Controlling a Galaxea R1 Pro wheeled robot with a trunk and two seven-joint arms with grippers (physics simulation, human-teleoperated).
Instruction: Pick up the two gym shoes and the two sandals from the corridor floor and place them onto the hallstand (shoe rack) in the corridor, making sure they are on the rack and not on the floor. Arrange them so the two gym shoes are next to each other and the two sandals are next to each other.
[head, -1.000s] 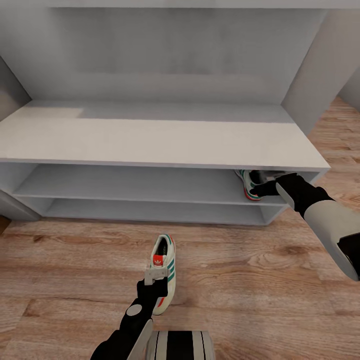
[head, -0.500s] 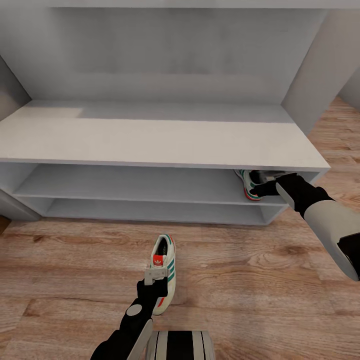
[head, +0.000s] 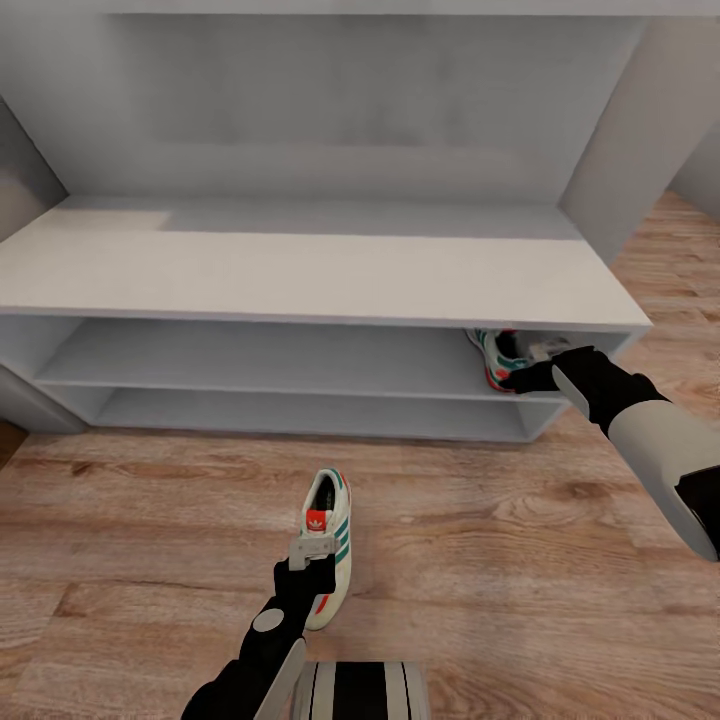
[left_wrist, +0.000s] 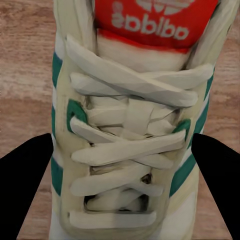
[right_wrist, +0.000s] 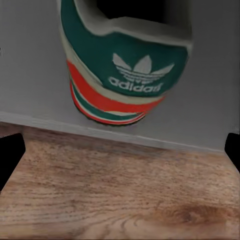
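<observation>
Wood-plank corridor floor (head: 520, 520) stretches before the grey-white hallstand (head: 300, 275). One gym shoe (head: 498, 357) sits on its upper shelf, my right gripper (head: 527, 378) spread wide just behind its heel. My left gripper (head: 313, 552) holds the other gym shoe (head: 330, 530) above the floor, fingers closed on its sides.

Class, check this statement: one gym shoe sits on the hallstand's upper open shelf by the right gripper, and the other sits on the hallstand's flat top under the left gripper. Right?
Not quite. The second gym shoe is held above the corridor floor, not on the flat top, by the left gripper, as the head view shows. The first gym shoe is on the hallstand's upper open shelf by the right gripper.
</observation>
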